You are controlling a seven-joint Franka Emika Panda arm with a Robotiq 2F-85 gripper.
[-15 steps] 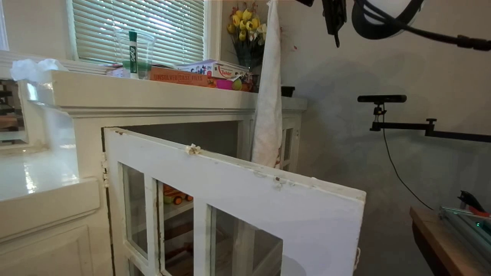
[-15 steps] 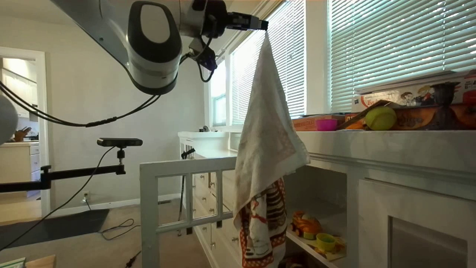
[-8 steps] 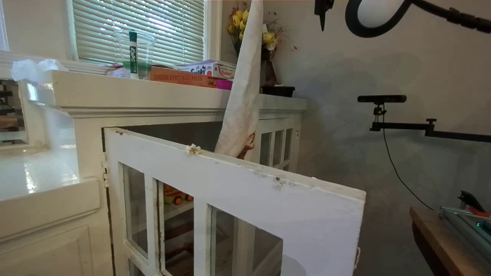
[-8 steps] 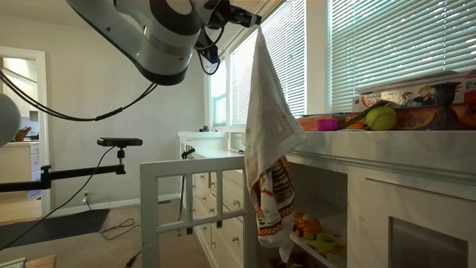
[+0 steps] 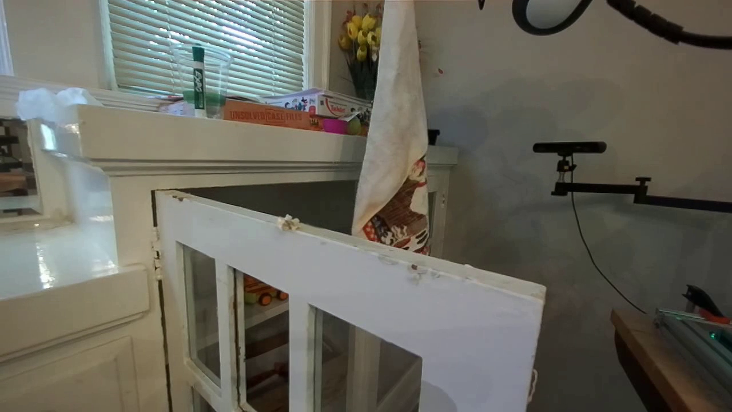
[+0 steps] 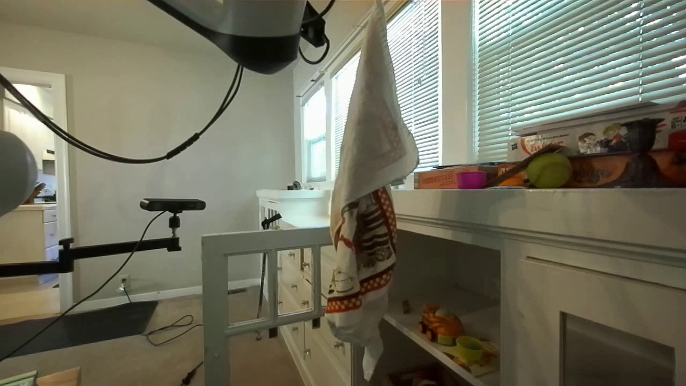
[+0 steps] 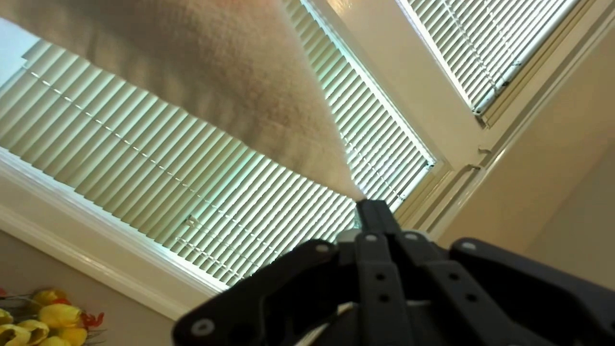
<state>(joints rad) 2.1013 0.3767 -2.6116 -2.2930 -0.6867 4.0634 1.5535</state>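
Wrist view: the gripper [image 7: 375, 211] pinches a corner of the towel [image 7: 250, 91] between closed fingertips. In both exterior views the towel hangs beside the open cabinet door [image 5: 354, 289], its top above the door's upper edge; whether they touch cannot be told. Past the door, a shelf [image 6: 410, 334] bears an orange toy [image 6: 444, 323] and a yellow-green cup [image 6: 470, 349]. Higher than the door, farther off, are yellow flowers [image 5: 360, 40].

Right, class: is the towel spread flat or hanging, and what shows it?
Hanging: the towel narrows to a tip pinched in the fingers, with loose folds drooping below.
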